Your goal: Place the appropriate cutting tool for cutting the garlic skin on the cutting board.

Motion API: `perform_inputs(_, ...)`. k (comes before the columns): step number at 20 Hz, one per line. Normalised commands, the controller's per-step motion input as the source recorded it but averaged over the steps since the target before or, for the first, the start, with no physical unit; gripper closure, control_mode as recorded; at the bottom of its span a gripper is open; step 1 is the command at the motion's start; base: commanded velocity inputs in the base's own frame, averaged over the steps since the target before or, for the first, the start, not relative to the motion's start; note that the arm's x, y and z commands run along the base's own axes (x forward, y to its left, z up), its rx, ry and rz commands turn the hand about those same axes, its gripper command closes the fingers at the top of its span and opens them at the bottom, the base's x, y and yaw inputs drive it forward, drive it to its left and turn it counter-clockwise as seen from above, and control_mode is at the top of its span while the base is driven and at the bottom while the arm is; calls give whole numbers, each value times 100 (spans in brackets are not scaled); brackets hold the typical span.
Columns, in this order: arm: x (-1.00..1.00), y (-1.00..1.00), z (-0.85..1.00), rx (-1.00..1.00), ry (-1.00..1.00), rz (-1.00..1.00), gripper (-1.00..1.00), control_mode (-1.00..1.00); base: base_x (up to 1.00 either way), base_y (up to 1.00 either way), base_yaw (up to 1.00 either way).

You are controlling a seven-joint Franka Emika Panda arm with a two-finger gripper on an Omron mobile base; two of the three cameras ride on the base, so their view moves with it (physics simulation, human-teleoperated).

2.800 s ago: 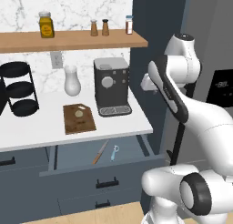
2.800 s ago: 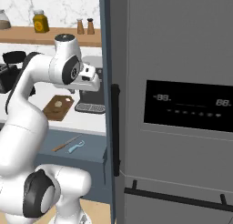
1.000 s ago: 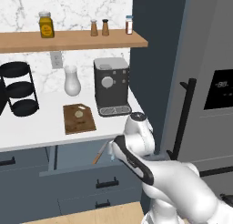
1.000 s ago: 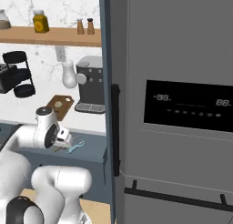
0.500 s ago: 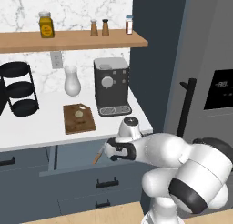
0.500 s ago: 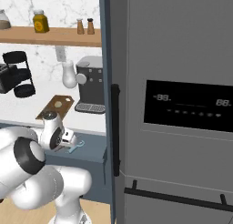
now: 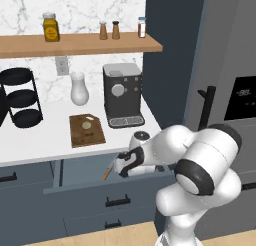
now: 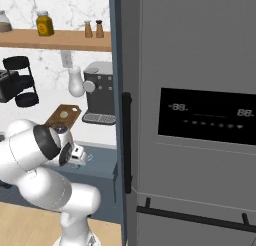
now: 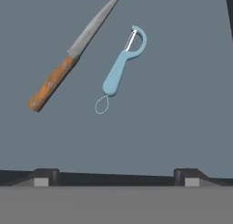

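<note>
The arm bends low in front of the table (image 7: 35,140), with its gripper (image 7: 121,166) over the open drawer (image 7: 85,170) below the tabletop. The jaws are spread wide and hold nothing; their two dark tips stand far apart at the bottom of the hand view, with bare drawer floor between them.

In the hand view the knife (image 9: 68,61) lies flat on the grey drawer floor, its orange-brown handle toward the lower left and its thin grey blade running to the upper right. Just beside it, apart from it, lies a light-blue peeler (image 9: 120,68) with a small loop at its lower end. From the left base view the knife's handle and part of its blade show, next to the gripper.

The cutting board (image 7: 86,130) lies on the table in front of a white vase (image 7: 78,89) and to the left of the coffee machine (image 7: 121,94). The garlic (image 7: 87,124) rests on the board. A black tiered rack (image 7: 19,97) stands at the left of the table, and a shelf (image 7: 80,42) above carries a jar (image 7: 49,27) and small shakers (image 7: 109,30)
</note>
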Motion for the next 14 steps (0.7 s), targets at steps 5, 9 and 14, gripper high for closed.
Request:
perform_inputs(5, -1, 0, -20, 0, 1, 0, -100, -100, 0, 0, 0)
perform_inputs(9, -31, 0, 0, 0, 5, 0, -100, -100, 0, 0, 0)
perform_inputs(14, -42, 0, -1, 0, 8, 0, -100, -100, 0, 0, 0)
